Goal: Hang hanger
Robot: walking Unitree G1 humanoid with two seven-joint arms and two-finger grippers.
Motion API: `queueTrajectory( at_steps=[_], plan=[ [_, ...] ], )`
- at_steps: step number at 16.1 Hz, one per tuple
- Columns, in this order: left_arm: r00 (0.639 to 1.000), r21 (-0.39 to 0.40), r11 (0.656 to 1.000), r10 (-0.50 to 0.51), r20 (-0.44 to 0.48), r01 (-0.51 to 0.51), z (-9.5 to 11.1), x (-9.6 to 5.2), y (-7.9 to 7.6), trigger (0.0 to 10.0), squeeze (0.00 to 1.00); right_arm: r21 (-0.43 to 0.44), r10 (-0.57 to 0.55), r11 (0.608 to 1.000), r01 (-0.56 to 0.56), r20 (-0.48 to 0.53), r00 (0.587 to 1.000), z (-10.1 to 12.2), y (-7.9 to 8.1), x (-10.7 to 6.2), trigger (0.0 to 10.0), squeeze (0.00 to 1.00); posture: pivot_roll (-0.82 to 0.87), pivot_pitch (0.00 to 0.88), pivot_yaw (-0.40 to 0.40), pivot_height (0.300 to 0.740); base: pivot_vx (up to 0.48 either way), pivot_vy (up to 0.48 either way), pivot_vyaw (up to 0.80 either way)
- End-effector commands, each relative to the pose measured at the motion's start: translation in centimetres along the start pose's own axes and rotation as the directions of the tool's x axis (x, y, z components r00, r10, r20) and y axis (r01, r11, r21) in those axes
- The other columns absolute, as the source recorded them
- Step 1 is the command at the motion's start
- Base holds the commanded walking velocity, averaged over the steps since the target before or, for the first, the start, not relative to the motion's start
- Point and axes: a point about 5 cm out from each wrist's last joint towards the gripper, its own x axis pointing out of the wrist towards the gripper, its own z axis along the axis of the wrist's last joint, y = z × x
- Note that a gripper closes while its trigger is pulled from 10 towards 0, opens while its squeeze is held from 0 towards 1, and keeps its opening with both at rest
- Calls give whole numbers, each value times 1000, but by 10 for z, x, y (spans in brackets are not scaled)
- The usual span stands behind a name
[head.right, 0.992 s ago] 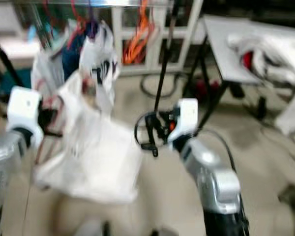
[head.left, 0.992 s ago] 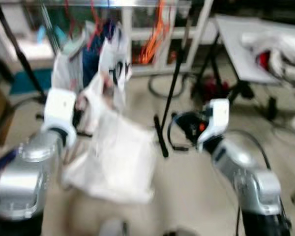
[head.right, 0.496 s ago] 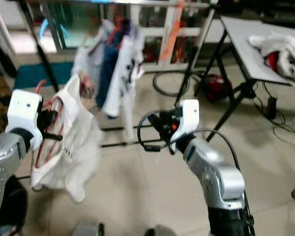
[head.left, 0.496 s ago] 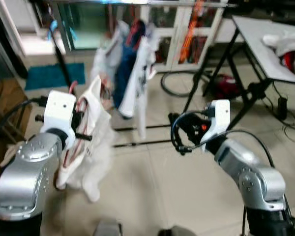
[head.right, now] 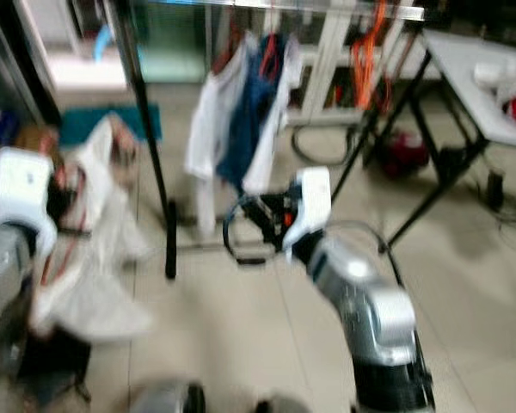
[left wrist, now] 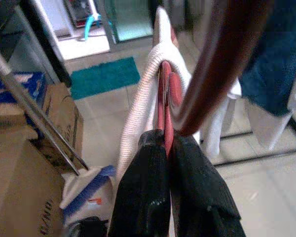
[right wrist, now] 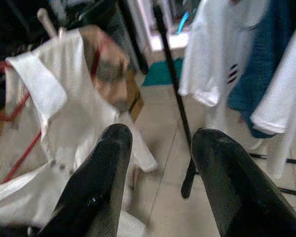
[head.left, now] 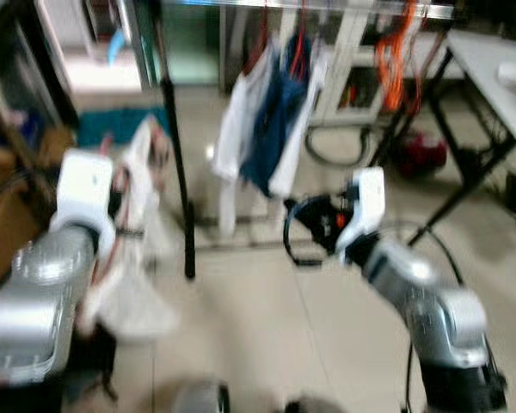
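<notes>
A red hanger (left wrist: pixel 164 94) carries a white shirt (head.left: pixel 140 215), and my left gripper (left wrist: pixel 166 142) is shut on the hanger's red wire at the left, at chest height. The shirt (right wrist: pixel 49 118) droops below it toward the floor. A clothes rack stands ahead: its top bar (head.left: pixel 284 5) runs across the upper edge and a black pole (head.left: pixel 175 155) drops just right of the held shirt. White and blue garments (head.left: pixel 271 129) hang on the bar. My right gripper (head.left: pixel 303 225) is open, empty, in the middle below those garments.
Orange hangers (head.left: pixel 396 52) hang at the bar's right end. A folding table (head.left: pixel 499 77) with black legs stands at the right. Cardboard boxes (left wrist: pixel 24 168) and a teal mat (left wrist: pixel 104 77) lie at the left. Cables curl on the tiled floor behind the rack.
The whole picture has shifted right and blurred, so the camera has turned left. The rack pole now stands between my arms. Both grippers have moved, the left still holding the hanger.
</notes>
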Motion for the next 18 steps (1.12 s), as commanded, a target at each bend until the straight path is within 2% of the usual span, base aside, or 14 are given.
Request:
queueTrajectory(
  at_steps=[1, 3, 5, 7, 8, 10, 12, 13, 15, 18],
  plan=[
    [1000, -19, 1000, 13, 12, -13, 3, 0, 2, 10000, 0, -10, -18, 1000, 19, 16, 1000, 5, -4, -3, 10000, 0, 105, 48, -85, 740, 0, 0, 0],
    [1000, -55, 998, -7, -1, 7, 6, 3, 3, 10000, 0, -3, -15, 1000, 15, 19, 1000, 6, -2, -1, 10000, 0, 110, 47, -81, 740, 0, 0, 0],
    [991, -73, 997, 17, -136, -27, 0, 11, 18, 10000, 0, 9, 11, 1000, -12, 17, 1000, 6, 2, 2, 10000, 0, 118, 42, -76, 740, 0, 0, 0],
    [986, -43, 998, 34, -164, -41, 3, 16, 31, 10000, 0, 8, 28, 1000, -28, 13, 1000, 7, 3, 2, 10000, 0, 125, 43, -90, 740, 0, 0, 0],
    [994, -5, 999, 35, -100, -36, 22, 22, 42, 10000, 0, 1, 36, 999, -36, 6, 999, 8, 1, 0, 10000, 0, 123, 49, -103, 740, 0, 0, 0],
    [1000, 24, 999, -20, -16, 21, 48, 23, 45, 10000, 0, -3, 32, 999, -32, 7, 999, 10, -1, -2, 10000, 0, 116, 50, -106, 740, 0, 0, 0],
    [999, 24, 999, -46, 1, 46, 55, 23, 45, 10000, 0, -5, 31, 1000, -31, 9, 999, 11, -1, -2, 10000, 0, 116, 50, -106, 740, 0, 0, 0],
    [990, 33, 990, -140, 18, 139, 68, 23, 41, 10000, 0, -8, 28, 1000, -28, 15, 999, 15, -3, -3, 10000, 0, 102, 56, -101, 740, 0, 0, 0],
    [973, 22, 973, -229, 16, 229, 75, 22, 33, 10000, 0, -7, 17, 1000, -17, 30, 999, 19, -3, -3, 10000, 0, 95, 61, -89, 740, 0, 0, 0],
    [992, -1, 994, -110, 69, 110, 70, 25, 35, 10000, 0, -7, 0, 1000, 0, 36, 999, 19, -4, -6, 10000, 0, 86, 60, -84, 740, 0, 0, 0]
  ],
)
